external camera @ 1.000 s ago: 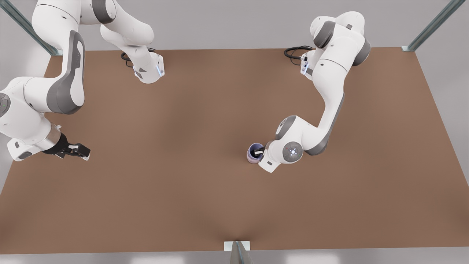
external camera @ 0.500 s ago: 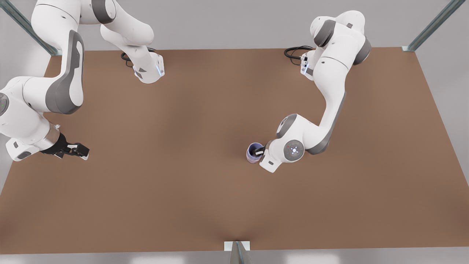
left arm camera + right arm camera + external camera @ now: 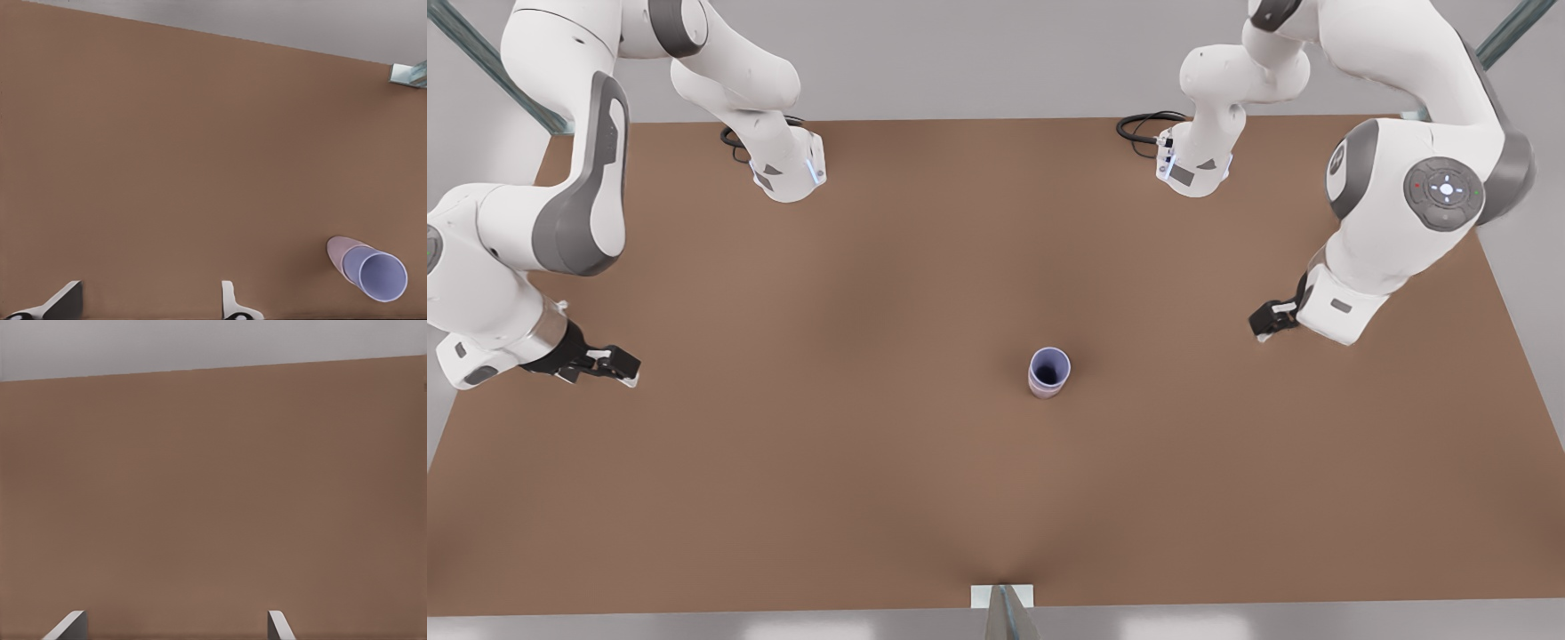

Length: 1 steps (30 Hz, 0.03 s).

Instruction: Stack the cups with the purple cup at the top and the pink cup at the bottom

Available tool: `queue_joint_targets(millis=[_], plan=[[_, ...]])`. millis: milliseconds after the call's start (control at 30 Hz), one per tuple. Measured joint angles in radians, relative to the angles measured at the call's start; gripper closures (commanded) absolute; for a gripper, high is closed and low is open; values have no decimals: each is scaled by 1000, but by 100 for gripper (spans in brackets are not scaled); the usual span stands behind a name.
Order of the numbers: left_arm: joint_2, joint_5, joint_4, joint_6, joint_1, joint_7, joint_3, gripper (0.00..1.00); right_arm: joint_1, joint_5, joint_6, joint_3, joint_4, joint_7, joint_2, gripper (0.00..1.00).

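Note:
The purple cup (image 3: 1049, 366) stands upright, nested in the pink cup (image 3: 1041, 389), right of the table's middle in the front view. The left wrist view shows the same stack from the side: the purple cup (image 3: 383, 277) sits in the pink cup (image 3: 337, 248). My left gripper (image 3: 1267, 318) hangs open at the front view's right, well apart from the stack, and the left wrist view shows the left gripper (image 3: 152, 285) holding nothing. My right gripper (image 3: 618, 366) waits open near the front view's left edge. The right gripper (image 3: 177, 613) has only bare table beneath it.
The brown table (image 3: 827, 462) has metal frame posts at its back corners and a bracket (image 3: 1002, 597) at the middle of its front edge. That bracket (image 3: 408, 73) also appears in the left wrist view. The arm bases (image 3: 787, 169) and cables sit along the back edge.
My left gripper has let go of the purple cup and swung up and away to the front view's right. The stack stays put. The right arm barely drifted.

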Motion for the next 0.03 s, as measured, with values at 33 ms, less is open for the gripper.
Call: queue_joint_targets(millis=[33], plan=[[-20,11,-21,-2,4,26,-6,0,-1,0,-1,0,0,0,-1,0]])
